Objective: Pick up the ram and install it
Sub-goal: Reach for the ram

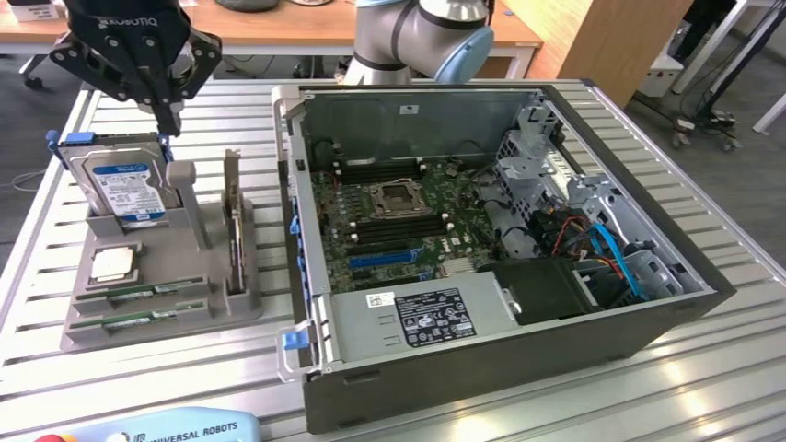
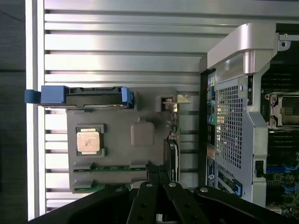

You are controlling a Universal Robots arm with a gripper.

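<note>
Tool (image 1: 167, 120) shut, empty, hangs above the gray holder (image 1: 187, 267) where the ram (image 1: 138, 295) lies.

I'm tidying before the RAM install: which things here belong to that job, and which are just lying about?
Job: thin green RAM sticks in the grey holder; open grey computer case; black gripper.
Lying about: silver hard drive with blue label; small square silver processor chip.

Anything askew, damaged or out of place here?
Nothing stands out: the silver blue-labelled hard drive, square silver processor chip and narrow green ram sticks sit squarely in the grey holder; the open computer case looks intact.
</note>
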